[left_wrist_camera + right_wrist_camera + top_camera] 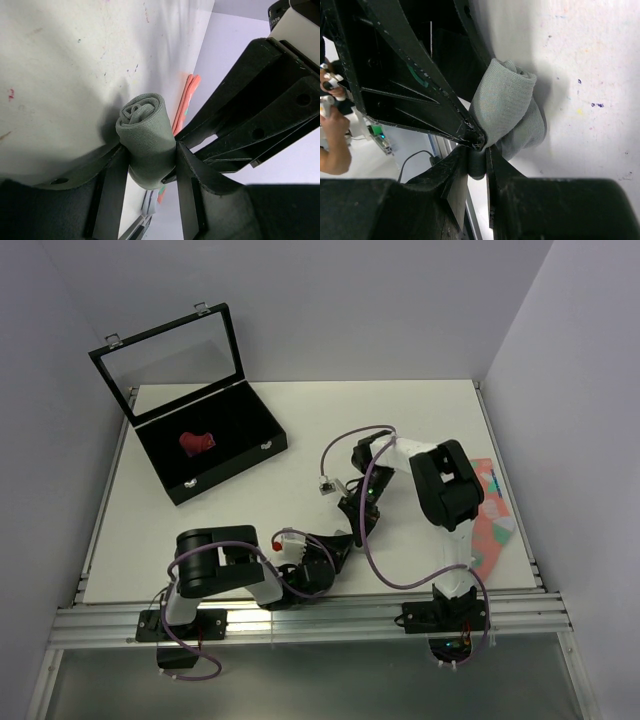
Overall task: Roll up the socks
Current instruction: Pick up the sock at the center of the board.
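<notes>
Close work on the second roll. The short grey knitted ankle sock [145, 125], wound into a tight cylinder with its spiral end showing, sits just above the white table [60, 60] near the front edge, between the two arms.

The left gripper [150, 155] stands about half open and clamps the roll across its middle, one finger on each side. The right gripper [479, 150] is almost closed and pinches a thin fold of the sock's outer layer at the fingertips. From the overhead camera the sock is hidden by the two wrists, so how high it is off the table cannot be judged.

A magenta-red fabric bundle [197, 442], probably the other sock already rolled, lies in the open black display case [230, 468]. The salmon-pink patched sock [495, 520] lies flat at the right edge, well apart.

The step in hand appears to be closing the roll. To do it well, the left clamp should hold firm so that the spiral does not unwind. The right pinch should draw its fold over the roll's end slowly, since so shallow a bite could slip off the knit.
</notes>
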